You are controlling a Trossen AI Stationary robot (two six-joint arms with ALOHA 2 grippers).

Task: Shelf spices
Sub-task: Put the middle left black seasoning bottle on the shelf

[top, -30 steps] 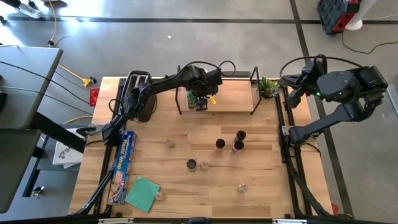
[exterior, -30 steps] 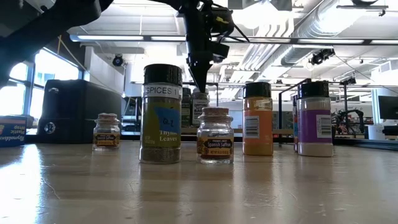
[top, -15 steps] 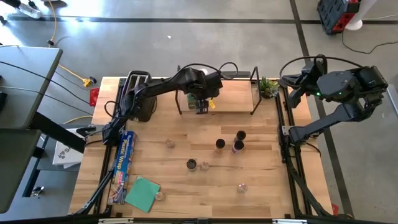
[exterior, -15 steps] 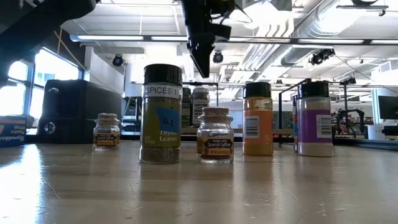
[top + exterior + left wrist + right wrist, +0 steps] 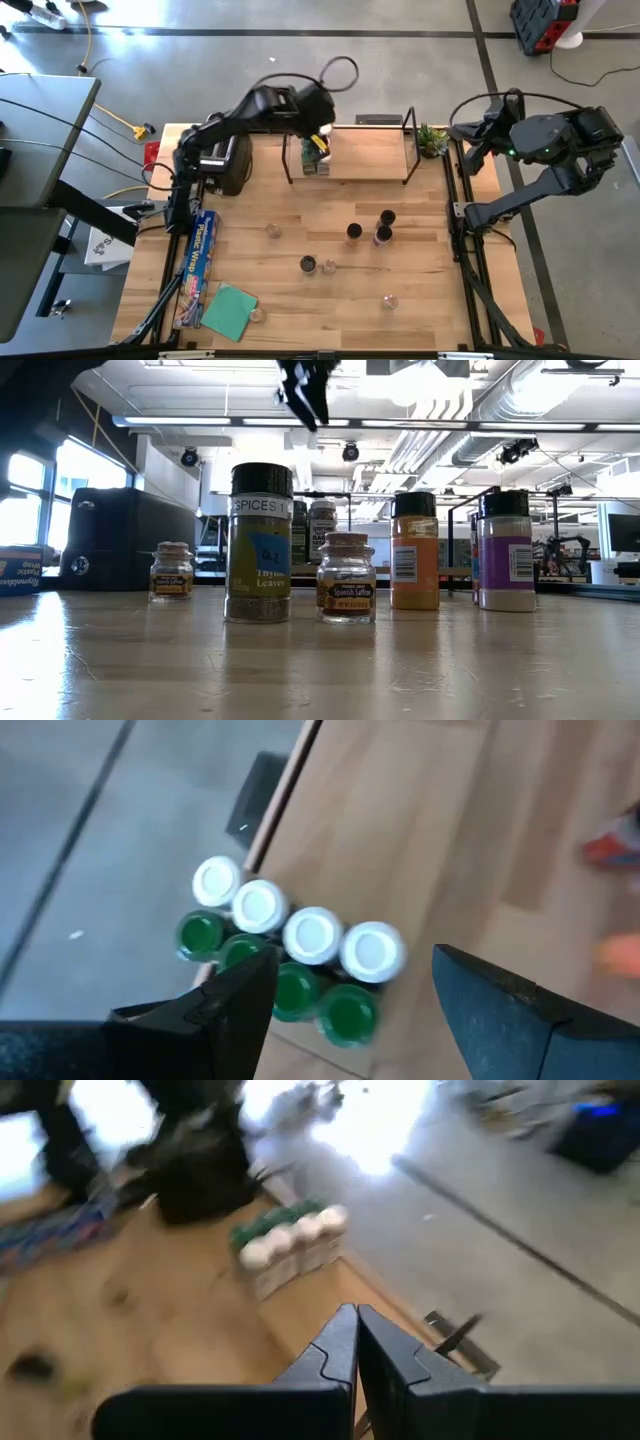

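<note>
1. Table [image 5: 420, 300]: pale wood planks, grain running lengthwise, carrying everything below.
2. Left arm: reaching from the table's left edge up over the far edge, elbow bent; left gripper [image 5: 345, 995] hovering above the shelf's left end, its two dark fingers [image 5: 225, 1010] spread apart and gripping nothing.
3. Right arm: folded up off the table's right edge; right gripper [image 5: 357, 1342] sitting with fingers pressed together, empty.
4. Shelf [image 5: 370, 155]: low light-wood rack with thin black uprights, standing along the far edge.
5. Toaster [image 5: 228, 165]: black box sitting just left of the shelf.
6. Plastic wrap box [image 5: 197, 265] and green cloth [image 5: 228, 308]: lying near the left edge.
7. Spices [image 5: 300, 955]: round white and green caps clustering tight at the shelf's left end. Others [image 5: 383, 228] standing loose mid-table, well apart from the shelf; in the low view, the black-capped jar [image 5: 260, 545] and cork-topped glass jar [image 5: 345, 578] standing nearest.
</note>
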